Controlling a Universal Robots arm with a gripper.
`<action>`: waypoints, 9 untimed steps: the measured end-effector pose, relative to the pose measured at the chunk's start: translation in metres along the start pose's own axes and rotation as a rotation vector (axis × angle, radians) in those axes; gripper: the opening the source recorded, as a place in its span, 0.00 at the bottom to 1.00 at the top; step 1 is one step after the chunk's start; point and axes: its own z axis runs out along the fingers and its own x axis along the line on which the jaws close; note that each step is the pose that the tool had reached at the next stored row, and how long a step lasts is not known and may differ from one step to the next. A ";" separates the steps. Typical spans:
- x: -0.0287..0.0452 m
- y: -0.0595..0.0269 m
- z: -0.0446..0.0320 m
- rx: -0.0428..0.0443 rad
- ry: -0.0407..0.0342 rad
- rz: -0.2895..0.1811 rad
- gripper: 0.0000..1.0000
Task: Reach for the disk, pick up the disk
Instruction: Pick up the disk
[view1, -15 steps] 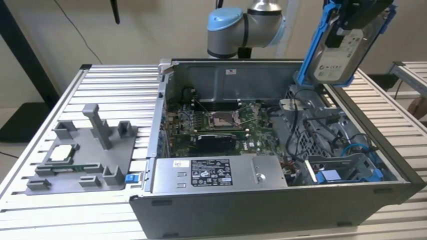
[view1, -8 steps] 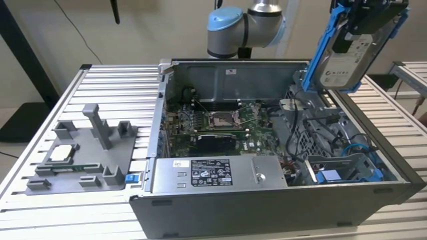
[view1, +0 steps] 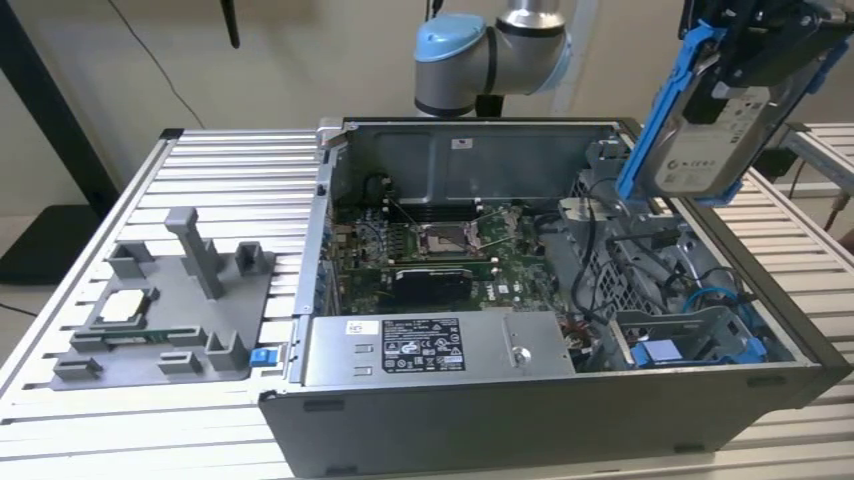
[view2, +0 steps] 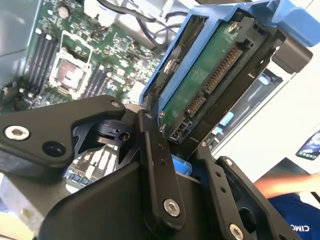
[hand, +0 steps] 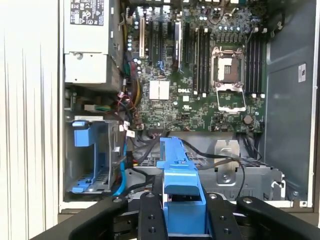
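Exterior view: disk (view1: 705, 125) in pincer (view1: 781, 50), above open case (view1: 534, 420).

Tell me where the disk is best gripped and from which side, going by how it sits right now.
Grip the disk by its broad faces at its top end, coming from above. That is how the pincer holds it now: shut across those faces, the disk hanging upright over the open computer case. The broad faces give firm flat sides, one finger lying on the label face between the bracket's long rails.

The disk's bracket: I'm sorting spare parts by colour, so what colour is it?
Bright blue, framing the disk held by the gripper; clearest in the exterior view.
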 end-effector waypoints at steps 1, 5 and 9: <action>0.0042 0.0002 -0.0003 0.0000 -0.0006 0.000 0.00; 0.0203 0.0015 -0.0015 0.0000 -0.0018 0.000 0.00; 0.0369 0.0040 -0.0027 0.0000 -0.0020 0.000 0.00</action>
